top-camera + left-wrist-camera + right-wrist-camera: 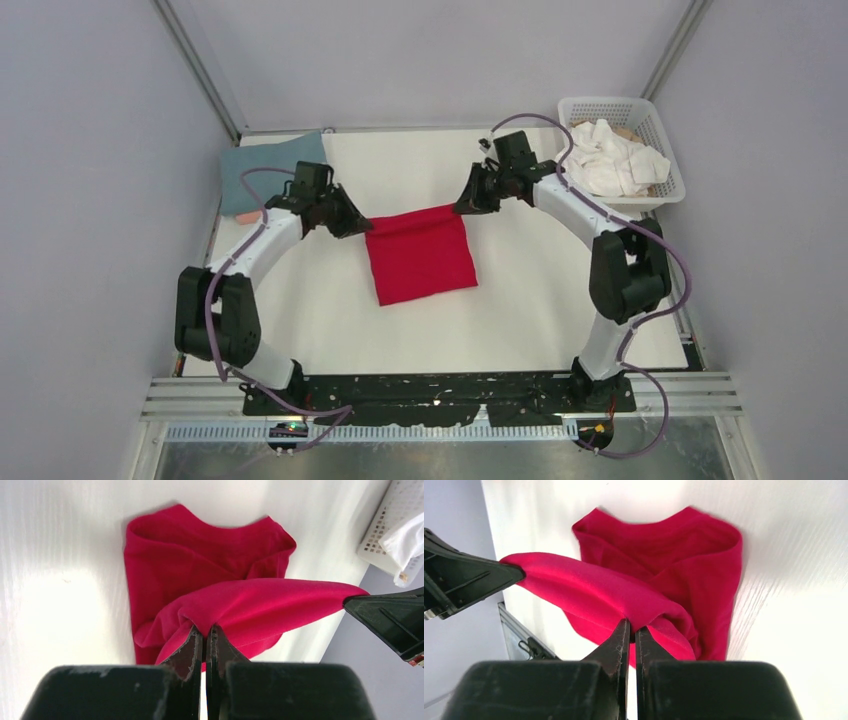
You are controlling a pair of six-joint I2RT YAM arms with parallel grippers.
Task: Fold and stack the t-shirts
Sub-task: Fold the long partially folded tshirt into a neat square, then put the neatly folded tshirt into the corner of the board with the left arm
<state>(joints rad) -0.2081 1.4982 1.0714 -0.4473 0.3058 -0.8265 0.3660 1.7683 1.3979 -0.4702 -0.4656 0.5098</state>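
At the middle of the tabletop (330,320) we are handling the red t-shirt (420,255), which is lying half folded with its far edge held up and stretched between our arms. The left fingers (197,637) are pinching tight on one corner and the right fingers (623,630) on the other. We are judging both grips shallow. Pulling apart could be tugging a corner free, and the sagging cloth could be bunching the fold. Beyond, a blue-grey t-shirt (255,170) is lying far left, and white t-shirts (615,160) are filling a basket (668,150) far right. No lettering is showing.
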